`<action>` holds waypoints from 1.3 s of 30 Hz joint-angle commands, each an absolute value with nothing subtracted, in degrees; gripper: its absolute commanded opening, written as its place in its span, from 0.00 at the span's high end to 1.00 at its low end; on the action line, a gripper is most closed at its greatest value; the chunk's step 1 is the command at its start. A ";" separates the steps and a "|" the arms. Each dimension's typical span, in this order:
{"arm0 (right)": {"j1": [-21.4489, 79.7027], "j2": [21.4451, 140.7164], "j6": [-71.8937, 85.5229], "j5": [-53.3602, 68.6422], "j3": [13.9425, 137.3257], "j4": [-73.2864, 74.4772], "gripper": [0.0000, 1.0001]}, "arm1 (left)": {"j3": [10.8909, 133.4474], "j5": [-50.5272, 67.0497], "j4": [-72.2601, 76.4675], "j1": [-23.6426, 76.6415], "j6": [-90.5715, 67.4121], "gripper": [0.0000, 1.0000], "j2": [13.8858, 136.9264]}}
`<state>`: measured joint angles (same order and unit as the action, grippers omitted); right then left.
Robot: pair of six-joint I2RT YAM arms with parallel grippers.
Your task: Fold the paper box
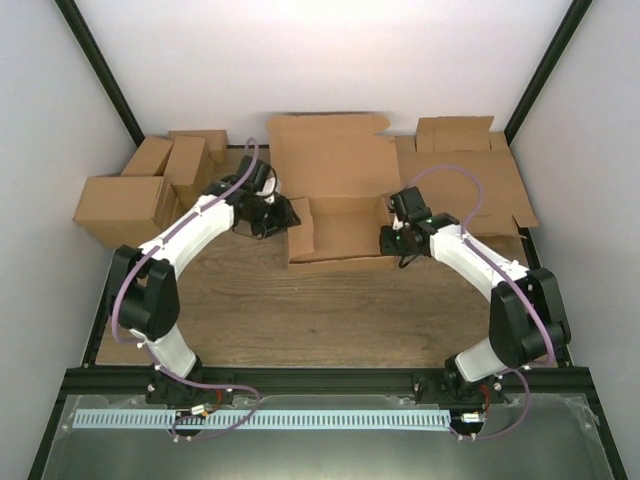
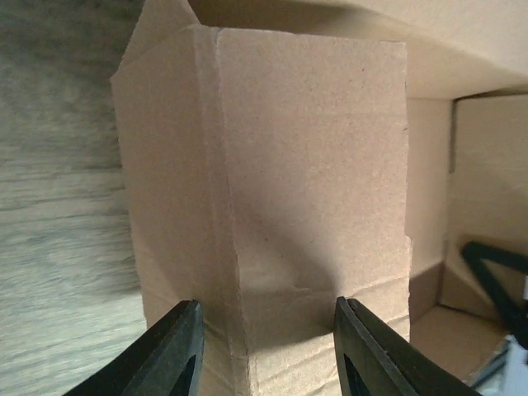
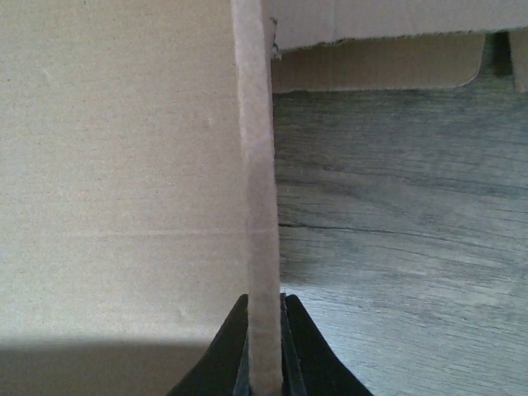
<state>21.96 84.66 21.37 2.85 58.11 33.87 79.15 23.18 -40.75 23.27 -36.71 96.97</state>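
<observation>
Brown cardboard is taking up most of the far half of the wooden table (image 1: 300, 310). The plain brown cardboard box piece (image 1: 345, 232) is lying at the middle, its wide back panel reaching toward the rear wall and its low front and side walls standing up around a shallow tray. The left gripper (image 1: 272, 215) is sitting at the box's left side wall. Seen from the wrist, its black fingers (image 2: 177, 355) are standing apart astride a creased, folded corner of that wall, and I cannot tell whether they are actually squeezing it. The right gripper (image 1: 390, 238) is pinching the upright right wall, its jaws pressed together on the thin edge of the board. A cluster of closed brown cartons (image 1: 150, 185) is sitting at the rear left, and a pile of flat brown cardboard sheets (image 1: 470, 165) is lying at the rear right, just beside the box.
</observation>
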 commanded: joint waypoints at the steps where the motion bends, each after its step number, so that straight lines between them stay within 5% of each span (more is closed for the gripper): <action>1: 24.45 85.77 21.28 0.93 58.03 29.35 0.99 | 77.00 17.43 -45.45 25.53 -31.34 0.55 99.76; 16: 28.29 87.49 24.87 -4.69 51.46 24.62 0.99 | 69.22 10.78 -47.33 25.99 -29.79 0.55 103.43; 19: 29.39 86.99 25.81 -5.22 50.69 23.43 0.99 | 68.16 12.38 -45.61 26.14 -30.40 0.66 103.46; 23: 32.51 87.47 27.62 -9.37 50.80 23.50 0.99 | 69.03 7.28 -46.67 26.69 -30.74 0.94 104.00; 30: 38.20 91.29 34.65 -18.09 52.68 26.16 0.99 | 69.76 -4.34 -48.15 27.86 -30.04 0.96 104.97; 39: 38.28 82.88 29.93 -9.81 47.29 21.40 0.73 | 70.93 -9.23 -48.82 28.48 -27.35 0.96 106.05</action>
<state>38.11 87.53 31.62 -11.38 48.86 23.77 69.82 -3.68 -47.40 28.60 -29.41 104.01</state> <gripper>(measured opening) 0.220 0.041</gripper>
